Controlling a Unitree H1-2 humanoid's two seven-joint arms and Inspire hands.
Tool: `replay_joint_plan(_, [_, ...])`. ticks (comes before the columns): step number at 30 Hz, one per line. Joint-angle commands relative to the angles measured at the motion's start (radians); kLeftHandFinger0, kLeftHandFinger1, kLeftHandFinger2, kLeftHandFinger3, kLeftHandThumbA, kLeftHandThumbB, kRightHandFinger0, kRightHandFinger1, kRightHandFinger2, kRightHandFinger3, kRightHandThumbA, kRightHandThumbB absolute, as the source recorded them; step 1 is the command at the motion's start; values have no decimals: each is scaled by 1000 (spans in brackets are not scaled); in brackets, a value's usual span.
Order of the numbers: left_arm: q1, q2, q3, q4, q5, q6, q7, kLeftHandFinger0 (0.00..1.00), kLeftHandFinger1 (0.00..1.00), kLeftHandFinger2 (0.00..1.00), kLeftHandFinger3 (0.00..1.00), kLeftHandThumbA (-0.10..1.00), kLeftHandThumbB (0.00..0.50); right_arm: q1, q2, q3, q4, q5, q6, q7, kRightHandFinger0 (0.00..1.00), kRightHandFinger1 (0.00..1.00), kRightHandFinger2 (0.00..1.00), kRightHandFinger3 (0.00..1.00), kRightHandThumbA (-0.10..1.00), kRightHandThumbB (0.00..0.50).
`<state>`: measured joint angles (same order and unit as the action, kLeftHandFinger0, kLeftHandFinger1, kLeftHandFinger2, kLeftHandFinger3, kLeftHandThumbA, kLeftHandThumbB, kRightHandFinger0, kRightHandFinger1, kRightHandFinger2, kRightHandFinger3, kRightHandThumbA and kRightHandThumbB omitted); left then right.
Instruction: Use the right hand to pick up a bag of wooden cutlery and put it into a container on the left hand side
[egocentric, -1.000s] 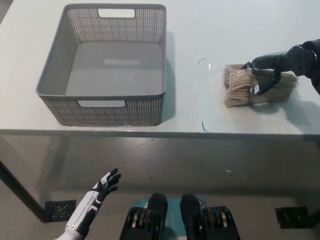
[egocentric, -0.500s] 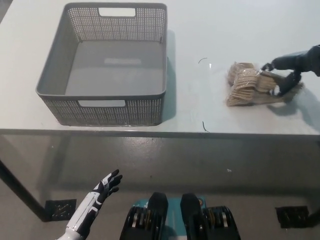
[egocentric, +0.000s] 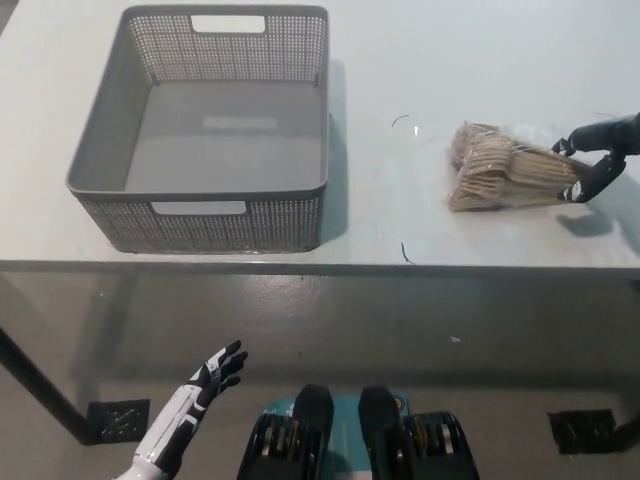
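Best to get the fingers well round the middle of the clear bag of pale wooden cutlery (egocentric: 510, 173), squeeze snugly, then lift straight up. Bag lying flat on the white table (egocentric: 400, 60), well apart from the empty grey mesh basket (egocentric: 205, 222). Black right hand (egocentric: 597, 160) open at the bag's right end. White left hand (egocentric: 200, 390) resting low, fingers spread, holding nothing.
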<state>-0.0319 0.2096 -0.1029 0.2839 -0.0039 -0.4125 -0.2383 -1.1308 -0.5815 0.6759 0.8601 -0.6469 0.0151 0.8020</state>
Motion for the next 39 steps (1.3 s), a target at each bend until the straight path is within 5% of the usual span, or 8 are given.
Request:
replay_joint_plan(1, [-13,13,4,-2,-19,-38,-17,1000,1000,1000,1000,1000,355,-21,16,-16,26,-1,-4,7,1000,1000,1000,1000,617,500])
replay_joint_plan(12, [-4,15,3,-4,-25,-35,-30,1000,1000,1000,1000,1000,362,-38,82,-25,135,6,-33,-50,1000,1000,1000,1000,639,500])
replay_joint_plan(23, [-4,17,-12,-5,-21,-38,-48,1000,1000,1000,1000,1000,365,-49,174,-55,196,-10,-78,-263,1000,1000,1000,1000,751,500])
replay_joint_plan(39, [-10,24,-22,4,-17,-53,-62,1000,1000,1000,1000,1000,362,-110,290,-50,352,-18,-122,-367,1000,1000,1000,1000,580,500])
